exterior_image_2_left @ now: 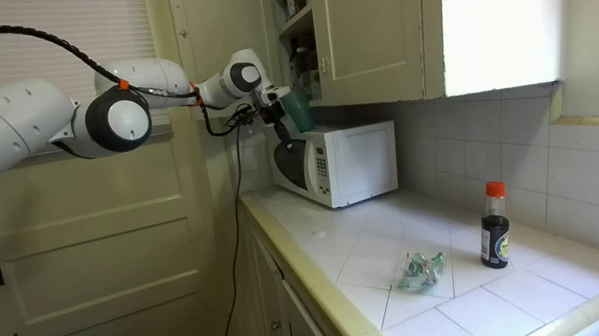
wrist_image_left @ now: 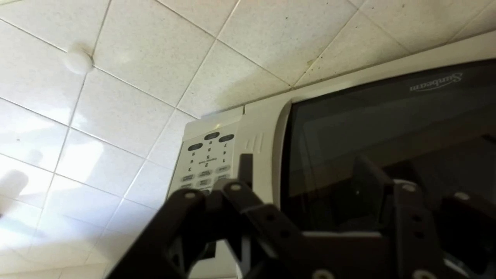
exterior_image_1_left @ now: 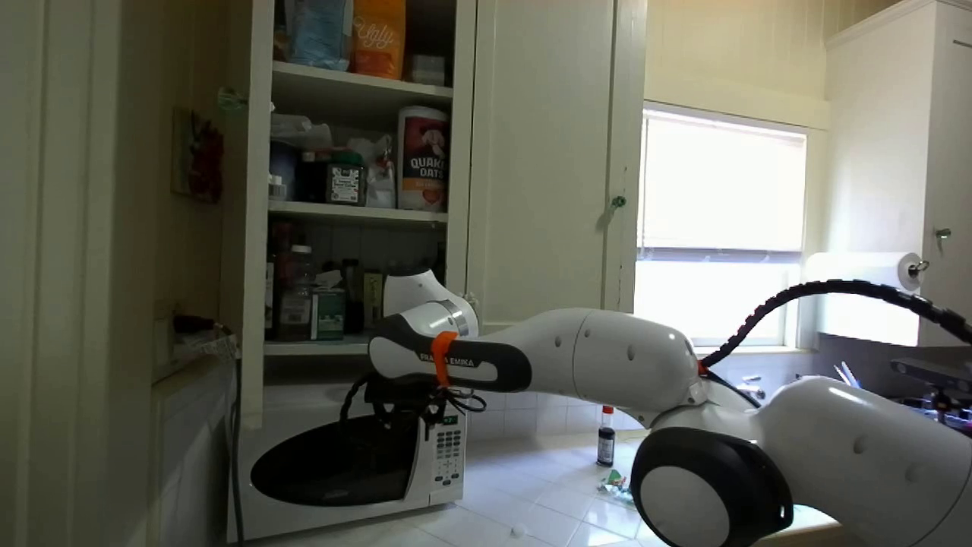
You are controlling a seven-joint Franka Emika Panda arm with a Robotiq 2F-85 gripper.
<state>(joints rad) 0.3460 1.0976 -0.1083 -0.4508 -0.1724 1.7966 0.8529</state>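
Your pincer [wrist_image_left: 308, 170] is spread in front of the white, black-doored microwave [exterior_image_2_left: 360, 162] on the white-tiled counter [exterior_image_2_left: 390, 231]; you can't make out the microwave's contents. Red-capped clear bottle [exterior_image_2_left: 495, 231] holds dark liquid [exterior_image_2_left: 493, 225].

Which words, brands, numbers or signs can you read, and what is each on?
"Sunbeam", upside down in the wrist view: microwave door.
"0" to "9", "Express Cook", upside down likewise: keypad.
"QUAK", ending unclear, "OATS": canister.
"Ugly": orange bag.
"FRA", strap, "A EMIKA": arm.
Too small or blurred to read: bottle, jar, other keys, display, other shelf items.
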